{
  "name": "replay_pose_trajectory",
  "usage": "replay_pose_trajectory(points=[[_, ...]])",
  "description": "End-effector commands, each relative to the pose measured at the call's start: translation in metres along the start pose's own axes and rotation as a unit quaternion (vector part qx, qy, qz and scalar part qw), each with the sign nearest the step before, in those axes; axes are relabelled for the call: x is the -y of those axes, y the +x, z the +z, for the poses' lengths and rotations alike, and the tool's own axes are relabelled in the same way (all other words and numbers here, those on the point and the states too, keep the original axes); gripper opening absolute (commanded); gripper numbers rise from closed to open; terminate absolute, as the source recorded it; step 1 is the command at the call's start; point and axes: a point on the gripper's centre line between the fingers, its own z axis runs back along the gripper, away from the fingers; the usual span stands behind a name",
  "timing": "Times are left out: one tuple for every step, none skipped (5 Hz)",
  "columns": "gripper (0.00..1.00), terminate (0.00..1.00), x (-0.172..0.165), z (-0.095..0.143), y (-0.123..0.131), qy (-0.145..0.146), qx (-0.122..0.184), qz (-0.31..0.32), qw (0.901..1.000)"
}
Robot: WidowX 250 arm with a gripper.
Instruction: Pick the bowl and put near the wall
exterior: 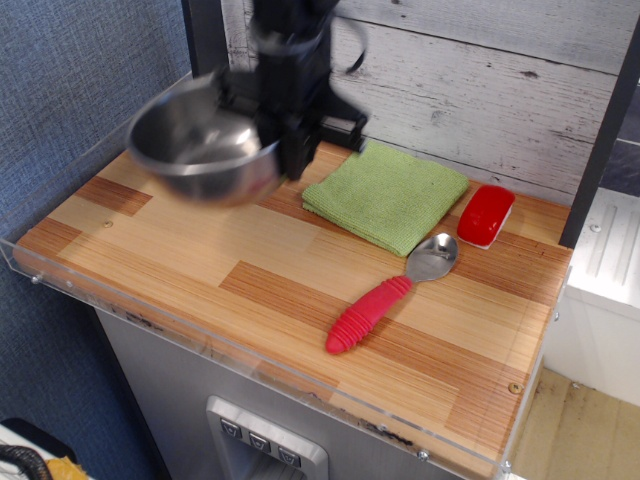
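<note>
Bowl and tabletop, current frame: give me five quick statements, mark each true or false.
1. The bowl is lifted off the wooden table, held at its rim by the gripper. True.
2. The green cloth lies under the bowl. False: the cloth lies uncovered to the right of the bowl.
3. The spoon has a blue handle. False: its handle is red, with the metal head pointing toward the red block.
4. The red block sits near the plank wall, right of the cloth. True.
5. The bowl holds food. False: the blurred interior shows only bare metal.
</note>
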Motion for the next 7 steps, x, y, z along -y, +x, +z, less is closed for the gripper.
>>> replay_pose_trajectory(points=[[0.00,0.00,0.072,-0.005,0.063,-0.045,0.057,-0.094,0.9929],[0.00,0.00,0.103,-0.020,0.073,-0.063,0.066,-0.065,0.9937],[0.00,0.00,0.110,-0.031,0.072,-0.058,0.057,-0.062,0.9947],[0.00,0.00,0.104,-0.050,0.073,-0.051,0.035,-0.048,0.9969],[0.00,0.00,0.093,-0.049,0.076,-0.046,0.029,-0.042,0.9976],[0.00,0.00,0.081,-0.033,0.075,-0.048,0.051,-0.035,0.9969],[0.00,0.00,0.069,-0.021,0.073,-0.054,0.069,-0.026,0.9958]])
